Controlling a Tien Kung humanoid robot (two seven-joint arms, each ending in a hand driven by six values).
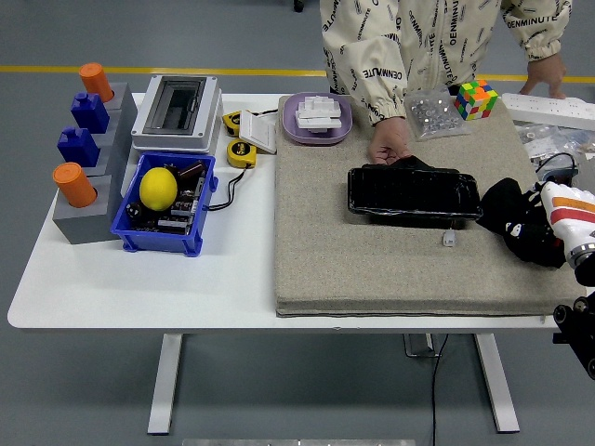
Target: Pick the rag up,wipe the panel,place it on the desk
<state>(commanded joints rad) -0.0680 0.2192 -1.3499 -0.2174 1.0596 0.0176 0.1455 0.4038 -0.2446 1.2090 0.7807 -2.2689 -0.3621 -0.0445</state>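
One hand works this step: I have the right hand (532,228) at the right edge of the felt mat (372,265), fingers curled around the black rag (507,206), which sits bunched just right of the black panel (413,193). The left hand is not in view. A person's hand (390,144) rests at the panel's far edge, probably to steady it against the wiping stroke. The mat likely keeps the panel from sliding on the white worktop (139,279). On the left, a blue bin (158,237) holds a yellow lemon (158,188) and small dark parts; a purple tray (314,133) holds white pieces. I judge the wipe is not yet begun.
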